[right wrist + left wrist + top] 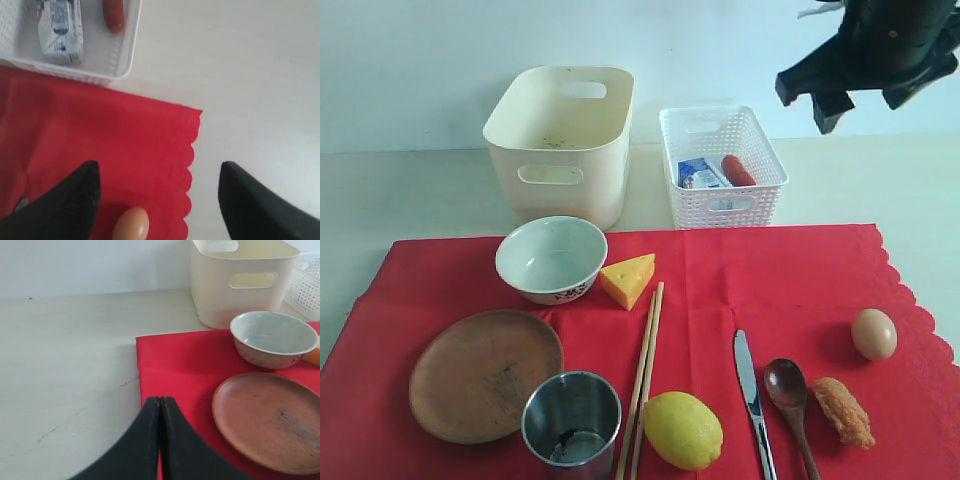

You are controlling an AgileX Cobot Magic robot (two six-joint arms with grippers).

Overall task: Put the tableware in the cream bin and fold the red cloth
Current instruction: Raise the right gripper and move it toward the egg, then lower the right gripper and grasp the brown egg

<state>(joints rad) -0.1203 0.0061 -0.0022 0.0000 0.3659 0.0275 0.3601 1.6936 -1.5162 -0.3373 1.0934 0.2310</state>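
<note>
The red cloth (750, 290) lies spread on the table. On it sit the pale bowl (551, 258), brown plate (485, 373), steel cup (572, 421), chopsticks (645, 375), knife (751, 395) and dark spoon (789, 395). The cream bin (563, 140) stands behind the cloth, with nothing in it. My right gripper (832, 100) hangs high at the back right, open, nothing between its fingers; its own view shows it (157, 170) above the cloth's scalloped edge (192, 150). My left gripper (160, 401) is shut and empty, short of the plate (272, 420) and bowl (274, 337).
A white lattice basket (723, 165) beside the bin holds a carton (698, 175) and a sausage (738, 170). Also on the cloth are a cheese wedge (628, 278), lemon (682, 430), egg (873, 333) and a fried piece (842, 410). Bare table lies around the cloth.
</note>
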